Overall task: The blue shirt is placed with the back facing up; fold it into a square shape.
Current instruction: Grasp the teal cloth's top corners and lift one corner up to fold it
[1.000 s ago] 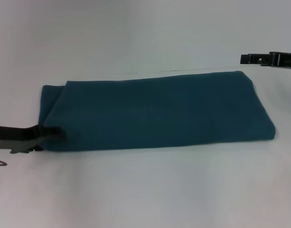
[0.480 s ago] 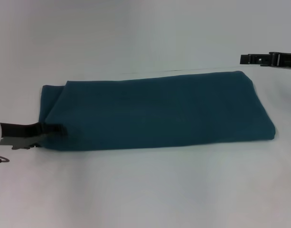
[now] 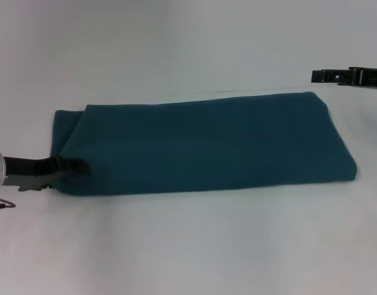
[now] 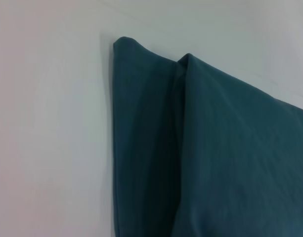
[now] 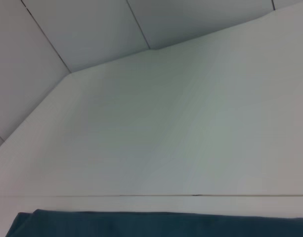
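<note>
A: What is seen nearest the robot?
B: Bare white counter [image 3: 188,246] is seen in front, and just beyond it the left gripper [image 3: 77,166] is found low at the near-left corner of the blue shirt [image 3: 206,144]. It reaches in from the left edge of the head view, its dark tip laid against the cloth at that corner.

A: Is the cloth pinched by it?
B: That cannot be told; the tip is dark against dark fabric, and no fingers are shown in the left wrist view.

A: How is the shirt laid?
B: It is folded into a long band across the middle of the counter, plain side up, running from the left toward the right. At its left end an under layer is left showing beside the edge of the top layer. The same end is shown in the left wrist view, where two layers [image 4: 210,158] are seen meeting along a slanted fold, flat on the white surface.

A: And farther back?
B: The right gripper [image 3: 348,76] is held above the counter at the far right, just past the shirt's far-right corner and clear of the cloth. Whether it is released or clenched cannot be told. In the right wrist view only the shirt's far edge [image 5: 156,224], the counter behind it and grey panels beyond are shown
</note>
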